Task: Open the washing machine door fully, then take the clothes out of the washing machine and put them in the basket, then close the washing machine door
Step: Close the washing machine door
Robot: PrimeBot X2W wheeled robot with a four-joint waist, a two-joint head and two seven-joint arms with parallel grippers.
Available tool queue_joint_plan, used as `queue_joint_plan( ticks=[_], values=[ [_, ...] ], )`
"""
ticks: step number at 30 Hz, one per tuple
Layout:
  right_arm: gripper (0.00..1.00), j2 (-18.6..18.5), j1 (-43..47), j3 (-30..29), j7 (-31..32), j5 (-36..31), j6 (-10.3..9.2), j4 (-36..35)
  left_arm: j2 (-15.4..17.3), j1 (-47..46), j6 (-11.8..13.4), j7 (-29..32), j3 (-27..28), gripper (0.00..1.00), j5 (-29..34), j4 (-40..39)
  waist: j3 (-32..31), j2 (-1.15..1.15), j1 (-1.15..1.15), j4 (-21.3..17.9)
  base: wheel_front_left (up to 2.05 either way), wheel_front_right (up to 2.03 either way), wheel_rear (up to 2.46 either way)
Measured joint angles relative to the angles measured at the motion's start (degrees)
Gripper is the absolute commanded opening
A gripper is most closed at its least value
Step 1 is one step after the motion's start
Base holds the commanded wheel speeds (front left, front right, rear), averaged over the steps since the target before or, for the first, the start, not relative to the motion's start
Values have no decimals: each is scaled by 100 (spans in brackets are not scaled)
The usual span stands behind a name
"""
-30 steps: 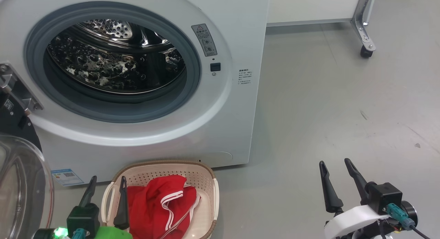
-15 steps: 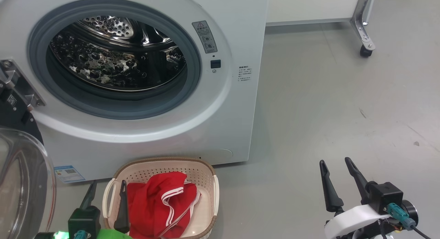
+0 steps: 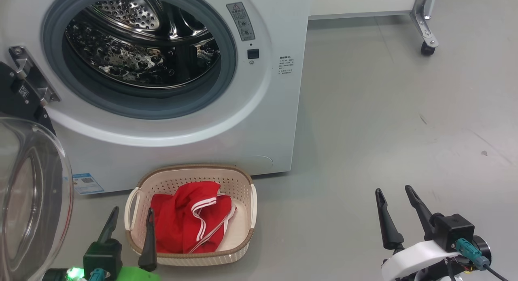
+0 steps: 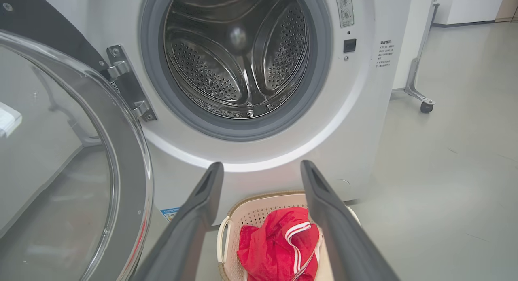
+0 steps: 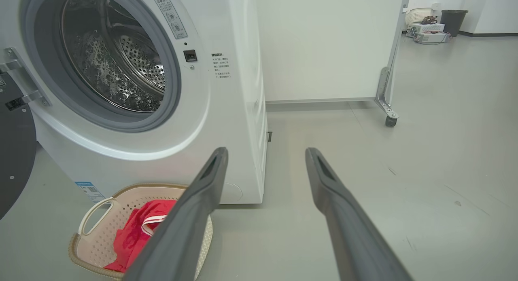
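Head view has the left gripper [image 3: 133, 209] low and just short of the basket [image 3: 194, 168], jaws spread wide and holding nothing. Its inner finger crosses the basket's near-left rim, though whether it touches I cannot tell. The clothes [image 3: 182, 222] lie in the basket just ahead of and inside that finger: a crumpled red garment with white stripe trim, heaped toward the side nearest the gripper, with bare cream floor showing on the far side. The basket itself is cream perforated plastic with a brown woven-look rim and a loop handle at each side. It stands on the grey floor [image 3: 384, 111], just beside the foot of the washing machine [image 3: 275, 123]. Beyond the left gripper's fingertips the machine's mouth stands open, a grey gasket [image 3: 226, 87] ringing a perforated steel drum [image 3: 133, 50] with no fabric visible inside. The washing machine door [image 3: 32, 192] hangs swung out on the outer side of the left gripper, its clear glass bowl bulging toward the camera. The right gripper [image 3: 393, 189] is well apart from the basket on the other side, over bare floor, its fingers also spread wide and empty.
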Motion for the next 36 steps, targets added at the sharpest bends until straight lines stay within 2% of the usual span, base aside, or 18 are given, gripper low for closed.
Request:
queue_joint_plan(
  ticks=[17,36],
  values=[
    [100,-25,9,0,2,0,-1,-7,1,3,-1,0,-14,100,-3,-185,-17,0,0,26,-85,85,0],
    [100,-52,34,1,51,0,-41,-7,1,38,-1,46,-16,100,-9,-270,-132,0,0,89,-15,15,0]
  ],
)
